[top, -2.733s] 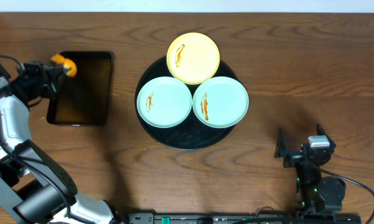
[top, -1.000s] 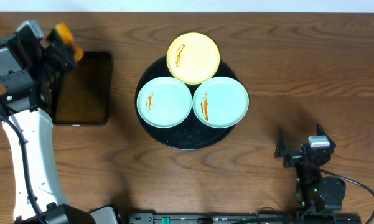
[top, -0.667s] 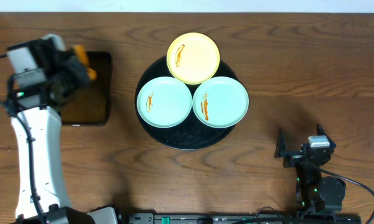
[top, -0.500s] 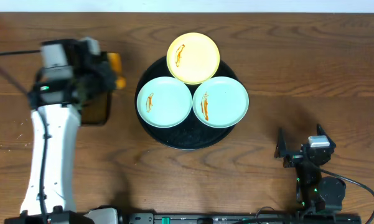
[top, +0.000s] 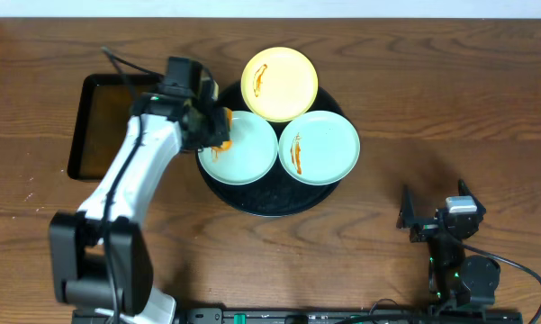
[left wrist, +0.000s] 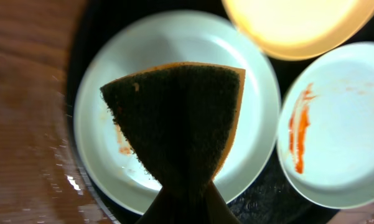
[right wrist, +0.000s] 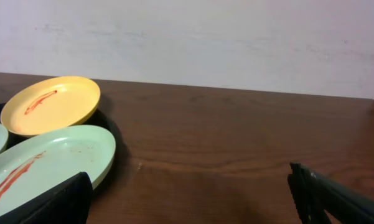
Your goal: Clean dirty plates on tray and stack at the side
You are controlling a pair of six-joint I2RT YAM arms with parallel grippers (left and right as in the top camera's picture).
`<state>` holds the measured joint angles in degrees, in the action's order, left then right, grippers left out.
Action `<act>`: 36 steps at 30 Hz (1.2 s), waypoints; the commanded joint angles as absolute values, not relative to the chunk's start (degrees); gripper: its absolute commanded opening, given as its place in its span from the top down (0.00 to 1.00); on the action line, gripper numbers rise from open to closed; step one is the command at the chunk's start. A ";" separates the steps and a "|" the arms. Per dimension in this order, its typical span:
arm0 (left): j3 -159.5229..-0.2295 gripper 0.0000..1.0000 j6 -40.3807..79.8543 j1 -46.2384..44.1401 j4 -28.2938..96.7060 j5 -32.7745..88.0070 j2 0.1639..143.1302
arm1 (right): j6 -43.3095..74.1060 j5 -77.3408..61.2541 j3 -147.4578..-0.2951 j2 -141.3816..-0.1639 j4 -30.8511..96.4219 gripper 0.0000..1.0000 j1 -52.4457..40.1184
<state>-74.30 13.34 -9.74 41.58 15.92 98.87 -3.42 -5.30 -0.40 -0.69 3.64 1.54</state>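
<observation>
Dark wood-grain counter (top: pixel 432 108) here, w/ a big round black tray (top: pixel 270 209) in the middle: raised rim, dull finish. Three small round plates sit on it, smooth and a bit glossy, shallow w/ turned-up edges, packed tight so the rims meet. The yellow plate (top: pixel 280 84) is at the far side and hangs over the tray rim a little. The left mint plate (top: pixel 247 153) and right mint plate (top: pixel 320 147) sit side by side nearer us. Each one has an orange-red sauce streak (left wrist: pixel 299 127).

The left claw (top: pixel 211 133) is clamped on a sponge (left wrist: pixel 180 124) with a scratchy dark green scouring face and an orange foam edge. It's pinched at one end so it fans out into a wedge. The sponge sits right over the left mint plate and covers most of its middle in the wrist view. We can't tell if it's actually touching. A smear pokes out at the sponge's left side.

The right claw (top: pixel 434 200) has its jaws spread wide w/ nothing in them. It's down by the near right part of the counter, well apart from the tray.

On the left there's a rectangular tray (top: pixel 94 135), black w/ rounded corners and brownish liquid inside.
</observation>
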 commanded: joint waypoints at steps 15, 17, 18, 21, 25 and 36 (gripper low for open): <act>-74.04 0.92 16.86 -14.35 38.70 14.90 109.62 | -3.92 -4.97 -0.32 -0.38 3.88 0.01 0.93; -74.04 0.92 16.86 -14.33 38.81 14.90 110.04 | -3.92 -4.97 -0.32 -0.38 3.88 0.01 0.93; -74.02 0.93 16.86 -14.33 38.83 14.90 110.08 | -3.92 -4.97 -0.32 -0.38 3.88 0.01 0.93; -74.02 0.92 16.84 -14.33 38.65 14.87 110.17 | -3.92 -4.97 -0.32 -0.38 3.88 0.01 0.93; -74.02 0.88 16.82 -14.33 38.52 13.80 110.17 | -5.28 -2.17 -0.32 -0.38 3.40 0.01 0.93; -74.24 0.70 16.32 -14.33 38.52 13.82 109.65 | -4.69 -17.76 -0.32 -0.38 0.95 0.01 0.93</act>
